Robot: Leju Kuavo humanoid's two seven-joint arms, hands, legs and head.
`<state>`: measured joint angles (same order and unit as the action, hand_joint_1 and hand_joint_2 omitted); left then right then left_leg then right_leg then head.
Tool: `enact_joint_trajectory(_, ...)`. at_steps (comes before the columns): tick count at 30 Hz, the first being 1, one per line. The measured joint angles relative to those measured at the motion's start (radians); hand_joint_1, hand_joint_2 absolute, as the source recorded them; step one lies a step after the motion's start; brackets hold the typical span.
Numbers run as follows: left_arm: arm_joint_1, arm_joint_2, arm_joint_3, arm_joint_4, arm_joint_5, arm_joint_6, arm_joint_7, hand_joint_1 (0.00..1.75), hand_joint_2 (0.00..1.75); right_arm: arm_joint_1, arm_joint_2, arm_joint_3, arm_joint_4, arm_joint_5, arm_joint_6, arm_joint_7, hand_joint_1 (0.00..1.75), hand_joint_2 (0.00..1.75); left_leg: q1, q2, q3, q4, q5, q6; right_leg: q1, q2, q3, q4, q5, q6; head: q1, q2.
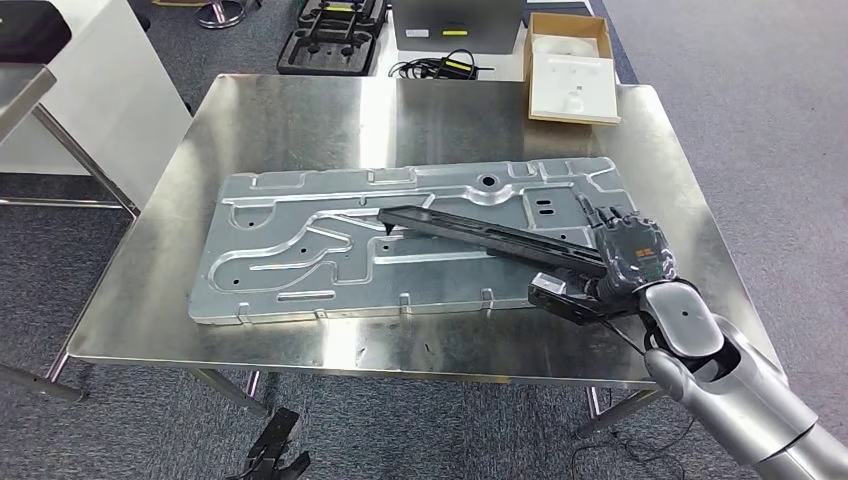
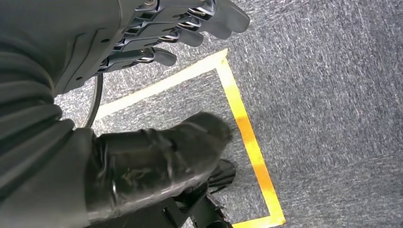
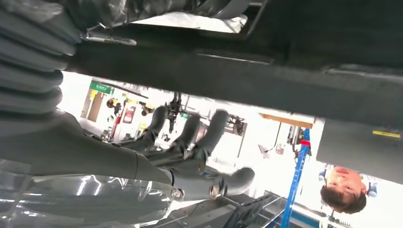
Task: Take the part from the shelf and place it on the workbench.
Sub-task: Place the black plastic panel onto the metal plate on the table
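Right hand grips black part over workbench; cardboard box holds white foam.

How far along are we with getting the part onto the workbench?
Done: the long black bar-shaped part is off the shelf and over the shiny steel workbench, its far end on the grey stamped metal panel. In hand: the right hand grips its near end. Left: set it down and release. The left hand hangs idle.
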<state>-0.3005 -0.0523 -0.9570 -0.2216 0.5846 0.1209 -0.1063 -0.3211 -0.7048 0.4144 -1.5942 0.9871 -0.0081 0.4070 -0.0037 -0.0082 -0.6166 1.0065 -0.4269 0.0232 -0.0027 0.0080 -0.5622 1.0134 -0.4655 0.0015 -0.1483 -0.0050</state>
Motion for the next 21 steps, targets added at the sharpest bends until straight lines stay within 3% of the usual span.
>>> enact_joint_trajectory(10, 0.004, 0.0, 0.005, 0.0, -0.006, 0.005, -0.003, 0.0, 0.0, 0.033, 0.008, -0.037, -0.039, -0.148, -0.074, -0.04, 0.0, 0.0, -0.001, -0.001, 0.0, 0.001, 0.0, 0.001, -0.001, 0.0, 0.001, -0.001, 0.0, 0.0, 0.0, 0.0)
enact_joint_trajectory(16, 0.009, 0.0, 0.01, 0.0, -0.004, 0.005, -0.004, 0.0, 0.0, 0.044, 0.036, -0.047, -0.107, -0.275, -0.127, -0.088, 0.0, 0.0, -0.002, -0.001, 0.004, -0.006, 0.002, 0.018, -0.006, 0.0, 0.005, -0.004, -0.001, 0.009, 0.001, 0.0)
enact_joint_trajectory(18, 0.01, 0.0, 0.011, 0.0, -0.006, 0.004, -0.006, 0.0, 0.0, 0.039, 0.05, -0.048, -0.147, -0.336, -0.128, -0.093, 0.0, 0.0, 0.006, 0.001, 0.018, -0.03, 0.017, 0.024, -0.004, -0.001, -0.003, 0.02, -0.026, 0.015, 0.007, 0.0)
enact_joint_trajectory(21, 0.01, 0.0, 0.015, 0.0, -0.01, 0.001, -0.006, 0.0, 0.0, 0.026, 0.077, -0.048, -0.202, -0.46, -0.116, -0.105, 0.0, 0.0, 0.011, 0.003, 0.024, -0.043, 0.024, 0.027, -0.013, -0.003, -0.07, 0.182, -0.117, 0.026, 0.024, 0.0)
